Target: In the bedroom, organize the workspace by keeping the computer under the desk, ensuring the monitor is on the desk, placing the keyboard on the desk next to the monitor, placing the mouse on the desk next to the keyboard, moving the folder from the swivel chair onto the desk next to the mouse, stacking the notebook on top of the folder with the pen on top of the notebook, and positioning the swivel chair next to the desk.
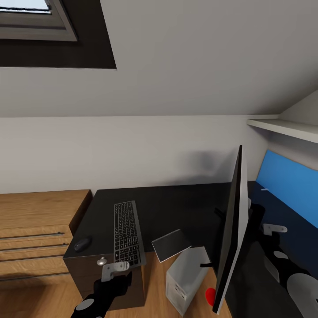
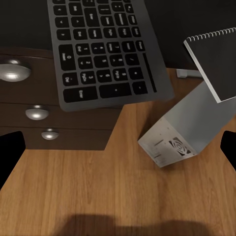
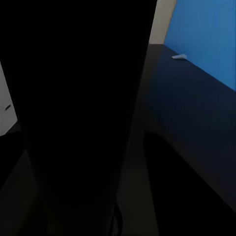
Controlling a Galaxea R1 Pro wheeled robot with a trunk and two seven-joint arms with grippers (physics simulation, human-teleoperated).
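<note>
the dark bench (image 1: 176, 207) spans the middle of the head frame, running from the wooden drawer unit (image 1: 35, 229) at the left to the blue panel (image 1: 287, 181) at the right. the monitor (image 1: 232, 234) stands edge-on at the right of centre, tall and thin, its base hidden; in the right wrist frame a black shape (image 3: 78, 108) covers most of the picture, very close to the camera. the right hand (image 1: 274, 229) sits just right of the monitor in the head frame, a pale finger showing, and i cannot tell whether it is clenched or released. the white computer (image 1: 187, 278) stands tilted on the wooden floor (image 2: 98, 191) at lower centre, below the bench edge. the keyboard (image 1: 127, 232) lies on the bench, its near end jutting past the front edge, directly above the left hand (image 1: 115, 268) at the lower left of the frame. that hand is released, its two dark fingers (image 2: 10, 152) wide apart at the frame sides in the left wrist picture, grasping nothing. the spiral notebook (image 1: 171, 245) lies tilted over the computer, right of the keyboard. the mouse (image 1: 82, 244) rests on the bench's left corner, up and left of the left hand.
</note>
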